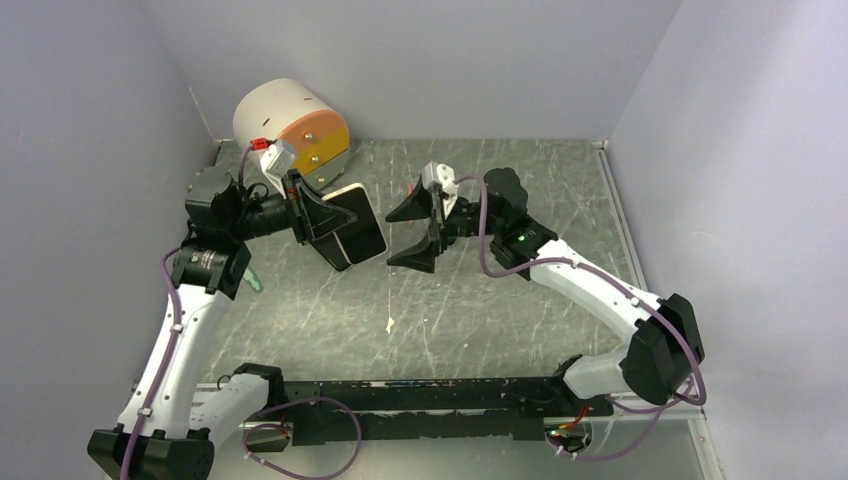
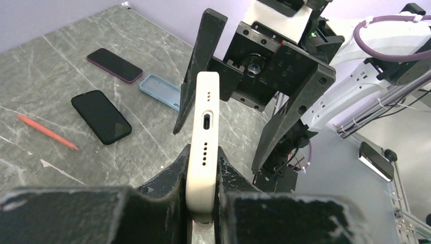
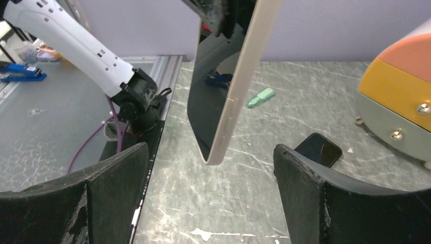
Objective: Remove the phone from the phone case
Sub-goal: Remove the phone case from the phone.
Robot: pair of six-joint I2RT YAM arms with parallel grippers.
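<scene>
My left gripper [image 1: 322, 213] is shut on the phone in its cream case [image 1: 355, 235] and holds it on edge above the table. In the left wrist view the cased phone's bottom edge [image 2: 206, 127], with charging port and speaker holes, stands clamped between my left fingers [image 2: 167, 178]. My right gripper [image 1: 402, 237] is open and empty, just right of the phone and facing it. In the right wrist view the phone [image 3: 223, 86] hangs dark screen to the left, cream side edge to the right, above and between the wide-apart right fingers [image 3: 106, 188].
A white and orange cylinder [image 1: 290, 125] stands at the back left. The left wrist view shows two black phones [image 2: 105, 117], a blue case [image 2: 161, 90] and a red pen [image 2: 48, 132] on the table. A green marker [image 3: 260, 96] and a black phone [image 3: 317, 149] lie below.
</scene>
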